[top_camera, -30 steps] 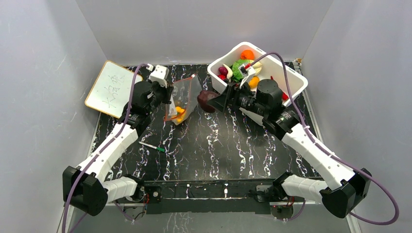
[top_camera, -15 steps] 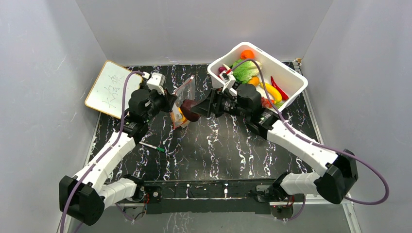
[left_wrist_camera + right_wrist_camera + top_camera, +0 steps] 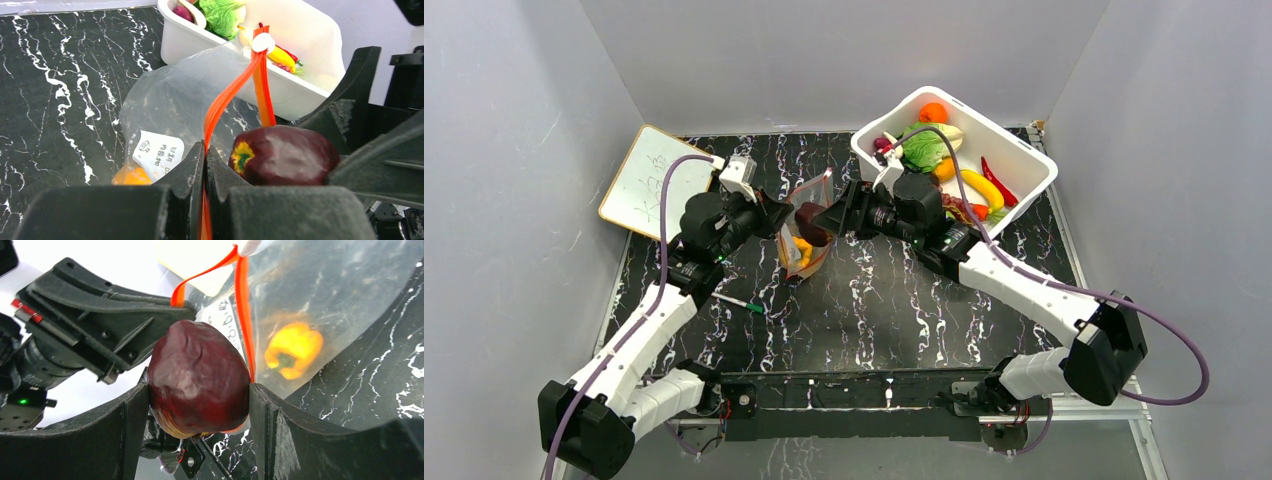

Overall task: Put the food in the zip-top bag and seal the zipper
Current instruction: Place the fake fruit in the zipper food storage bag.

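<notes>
Over the last second the right gripper [image 3: 826,220] has swung left, away from the corner of the white tub [image 3: 185,42], and its jaws stand wide around a dark red-purple fruit [image 3: 197,377], one finger pressed to each side. The fruit now sits at the mouth of the zip-top bag [image 3: 170,100], where a second ago it hung close beside it. The left gripper [image 3: 205,165] is closed tight on the zipper [image 3: 227,95] and has drawn the bag nearer, holding one side of the rim up. The two red-orange strips part below the slider and the fruit lies between them; we cannot tell whether it has crossed the rim yet. A yellow-orange piece [image 3: 292,347] already lies in the bottom of the bag, so we judge this to be a later piece going in, with more food waiting in the tub and the sealing not yet begun. Room is tight: the left fingers sit just beside the fruit, and the free strip touches or nearly touches its far side. The whiteboard [image 3: 649,180] and the pen [image 3: 737,302] lie well apart, and the table [image 3: 904,300] is bare in front of the bag, leaving us room to pull back.
</notes>
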Controlling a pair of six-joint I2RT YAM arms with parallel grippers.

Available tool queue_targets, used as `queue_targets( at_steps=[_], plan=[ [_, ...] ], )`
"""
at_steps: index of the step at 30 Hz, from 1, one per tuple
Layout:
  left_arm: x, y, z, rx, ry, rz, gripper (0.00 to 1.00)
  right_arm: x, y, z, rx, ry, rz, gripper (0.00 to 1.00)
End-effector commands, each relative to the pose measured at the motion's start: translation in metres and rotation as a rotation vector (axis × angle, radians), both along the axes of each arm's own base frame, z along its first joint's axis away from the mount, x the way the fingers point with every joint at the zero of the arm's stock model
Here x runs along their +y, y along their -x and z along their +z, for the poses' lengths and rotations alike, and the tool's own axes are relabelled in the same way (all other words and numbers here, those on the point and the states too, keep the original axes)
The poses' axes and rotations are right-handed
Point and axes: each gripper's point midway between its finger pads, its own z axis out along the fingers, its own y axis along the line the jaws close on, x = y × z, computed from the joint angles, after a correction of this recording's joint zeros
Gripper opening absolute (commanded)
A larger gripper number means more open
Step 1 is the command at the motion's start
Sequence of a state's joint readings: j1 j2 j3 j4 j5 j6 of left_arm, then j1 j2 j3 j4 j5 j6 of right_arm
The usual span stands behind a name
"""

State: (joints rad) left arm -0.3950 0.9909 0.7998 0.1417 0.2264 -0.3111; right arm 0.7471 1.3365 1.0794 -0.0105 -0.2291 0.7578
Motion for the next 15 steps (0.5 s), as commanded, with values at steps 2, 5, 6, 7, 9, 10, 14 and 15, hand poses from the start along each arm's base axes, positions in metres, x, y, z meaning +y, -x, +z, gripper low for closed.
queue_targets(
  at_steps=[2, 5, 6, 7, 9, 10, 14, 15],
  plan=[
    [-0.009, 0.013, 0.017, -0.031, 0.063, -0.060, 0.00, 0.000, -0.017, 0.008, -0.028, 0.001, -0.079, 0.30],
    [-0.012, 0.015, 0.020, -0.029, 0.080, -0.082, 0.00, 0.001, -0.021, 0.002, -0.017, 0.016, -0.092, 0.31],
    [-0.014, 0.017, 0.021, -0.029, 0.087, -0.091, 0.00, 0.001, -0.023, 0.000, -0.014, 0.022, -0.097, 0.31],
    [-0.015, 0.018, 0.023, -0.030, 0.096, -0.096, 0.00, 0.001, -0.024, -0.003, -0.007, 0.028, -0.104, 0.32],
    [-0.017, 0.020, 0.026, -0.030, 0.112, -0.113, 0.00, 0.001, -0.028, -0.008, -0.002, 0.044, -0.122, 0.32],
    [-0.018, 0.021, 0.027, -0.031, 0.120, -0.118, 0.00, 0.000, -0.030, -0.010, 0.002, 0.052, -0.133, 0.32],
    [-0.021, 0.023, 0.030, -0.031, 0.141, -0.130, 0.00, -0.001, -0.037, -0.017, 0.026, 0.078, -0.175, 0.38],
    [-0.021, 0.023, 0.030, -0.032, 0.142, -0.132, 0.00, -0.001, -0.038, -0.017, 0.028, 0.079, -0.182, 0.39]
  ],
)
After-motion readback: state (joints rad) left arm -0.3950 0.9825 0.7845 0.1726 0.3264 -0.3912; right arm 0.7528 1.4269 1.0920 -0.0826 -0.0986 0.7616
